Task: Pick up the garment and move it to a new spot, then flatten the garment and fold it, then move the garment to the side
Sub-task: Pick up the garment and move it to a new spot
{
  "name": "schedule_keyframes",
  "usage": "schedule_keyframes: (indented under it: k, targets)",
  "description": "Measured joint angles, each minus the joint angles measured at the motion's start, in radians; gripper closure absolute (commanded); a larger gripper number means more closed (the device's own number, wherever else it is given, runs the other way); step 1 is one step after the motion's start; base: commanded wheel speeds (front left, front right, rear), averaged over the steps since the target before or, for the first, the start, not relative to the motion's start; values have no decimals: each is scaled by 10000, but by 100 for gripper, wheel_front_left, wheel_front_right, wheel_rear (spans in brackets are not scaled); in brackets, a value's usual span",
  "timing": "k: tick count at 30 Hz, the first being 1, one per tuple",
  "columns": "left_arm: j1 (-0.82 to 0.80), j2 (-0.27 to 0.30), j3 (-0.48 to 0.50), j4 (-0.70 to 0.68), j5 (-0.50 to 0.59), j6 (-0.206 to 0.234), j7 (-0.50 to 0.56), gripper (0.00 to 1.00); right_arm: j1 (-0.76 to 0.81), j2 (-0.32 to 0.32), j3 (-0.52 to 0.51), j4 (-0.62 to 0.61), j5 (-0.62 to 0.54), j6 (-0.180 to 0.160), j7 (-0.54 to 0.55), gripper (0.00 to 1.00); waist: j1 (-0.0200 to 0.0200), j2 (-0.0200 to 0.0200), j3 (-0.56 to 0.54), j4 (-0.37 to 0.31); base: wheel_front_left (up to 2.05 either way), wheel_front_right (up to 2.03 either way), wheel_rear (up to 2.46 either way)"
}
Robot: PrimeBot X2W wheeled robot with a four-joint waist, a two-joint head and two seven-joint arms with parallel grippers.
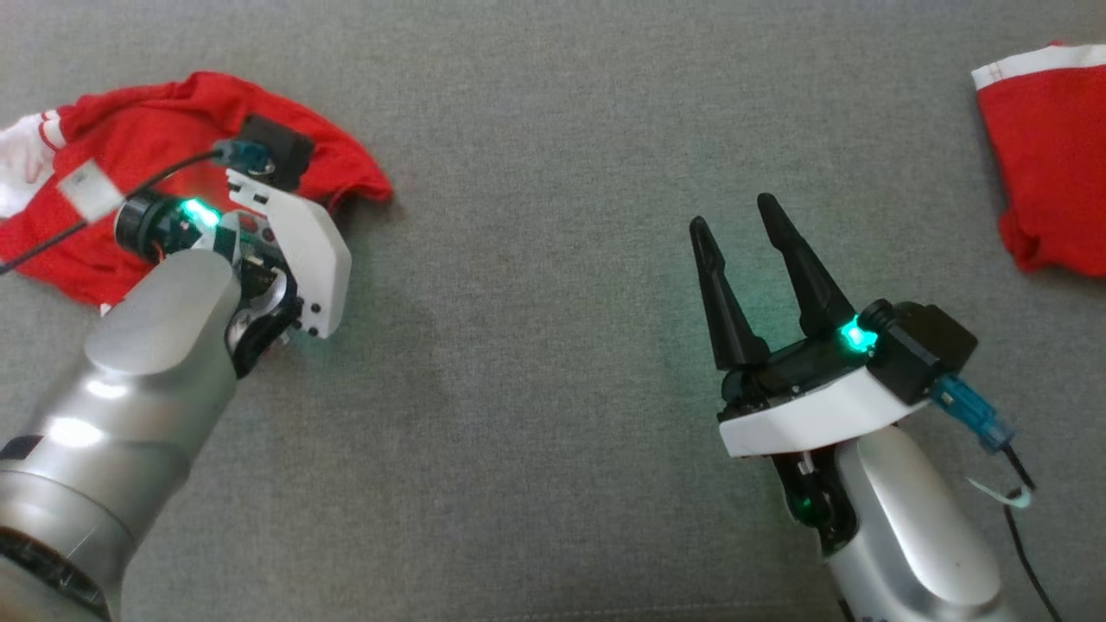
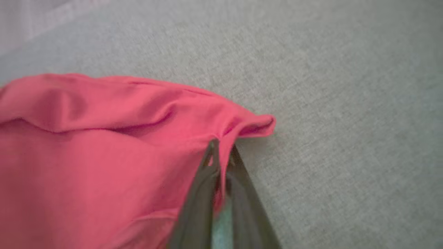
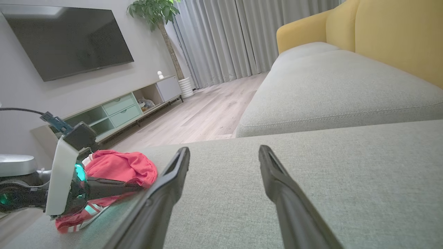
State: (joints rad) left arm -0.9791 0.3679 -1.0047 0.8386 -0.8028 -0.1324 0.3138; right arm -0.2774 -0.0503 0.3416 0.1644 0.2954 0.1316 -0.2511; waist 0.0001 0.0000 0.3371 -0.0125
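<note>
My left end effector (image 2: 221, 152) is clamped on the garment (image 2: 104, 138) - the two dark fingers pinch a thin ridge of red fabric right at its corner, with a little flap of cloth poking out just past the tips. From that pinch the rest of the garment spreads off to one side in loose rumples, lying on the grey sofa (image 1: 536, 345). On the other side of the fingers, and beyond them, there is only bare cushion.

So I judge that I am in the first step: the grasp is made and the lift is not yet begun. As far as I can tell, the cloth around the pinch lies on the seat.

My right end effector (image 1: 733, 212) sits well apart from the left one, fingers spread wide with nothing between them, over bare sofa. Farther out past it, near the edge of my head view, lies a second red cloth (image 1: 1050, 155) with white trim - not what I am holding.

The next move calls for a steady rise, high enough that the trailing fabric clears the seat, then a carry toward the open stretch between my two end effectors. The pinch catches only a narrow fold near the edge, so I would go gently in case it slips out.
</note>
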Motion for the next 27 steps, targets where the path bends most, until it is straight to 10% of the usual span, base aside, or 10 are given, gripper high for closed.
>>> schedule_keyframes:
  k: [13, 25, 26, 27]
  targets:
    - [-227, -1254, 1080, -100, -1218, 2, -4567, 100, 243, 0, 42, 280, 288, 0, 0, 0, -2, 0, -1278, -394, 0, 0, 0]
    - [-1002, -3331, 1181, -627, -997, 554, -5576, 100, 470, 0, 362, 163, 813, 0, 0, 0, -3, 0, -1603, -1748, 0, 0, 0]
    - [-1002, -3367, 1106, -681, -1001, 652, -5591, 95, 466, 0, 382, 151, 842, 0, 0, 0, -2, 0, -1567, -1861, 0, 0, 0]
    - [-998, -3373, 982, -729, -1035, 748, -5630, 0, 461, 0, 405, 150, 848, 0, 0, 0, -2, 0, -1524, -1970, 0, 0, 0]
